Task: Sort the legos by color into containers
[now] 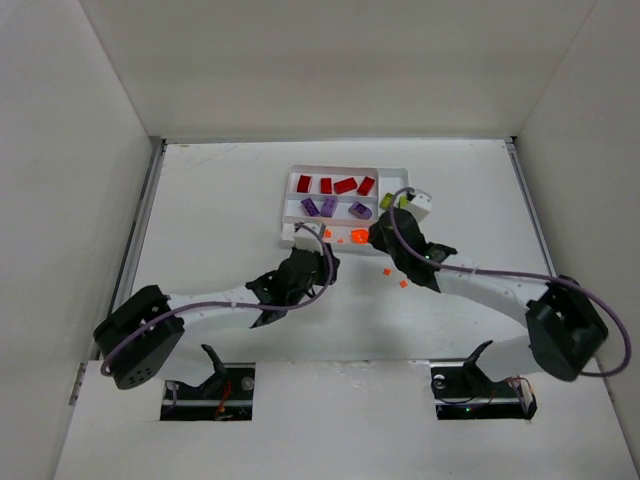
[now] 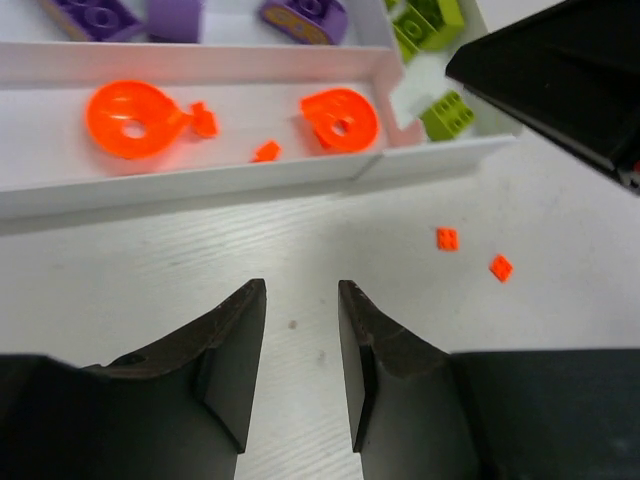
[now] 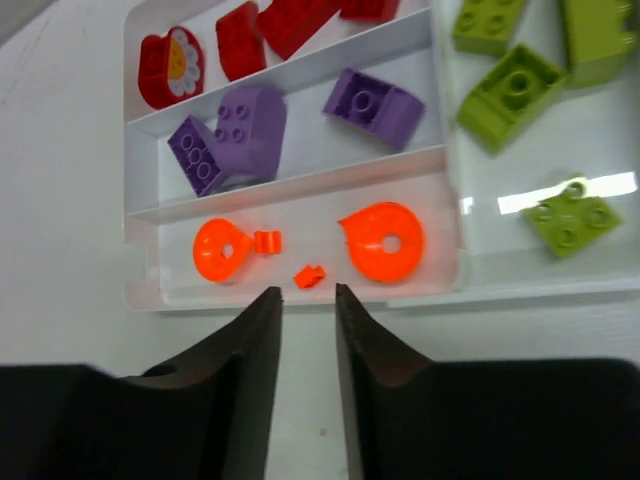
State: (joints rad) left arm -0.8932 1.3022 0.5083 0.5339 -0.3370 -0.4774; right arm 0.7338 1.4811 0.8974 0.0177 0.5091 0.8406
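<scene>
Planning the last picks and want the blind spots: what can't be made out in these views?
Top view: the right arm covers part of the crosswise slot, so its yellow-green bricks cannot be counted there.
Left wrist: the red slot is out of frame; purple bricks are cut by the top edge.
Right wrist: the two loose orange bits lie outside its frame.

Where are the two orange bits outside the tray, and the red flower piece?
upper orange bit (image 2: 447, 238): left wrist view, top face.
lower orange bit (image 2: 501, 267): left wrist view, top face.
red flower piece (image 3: 177, 64): right wrist view, flower print.
</scene>
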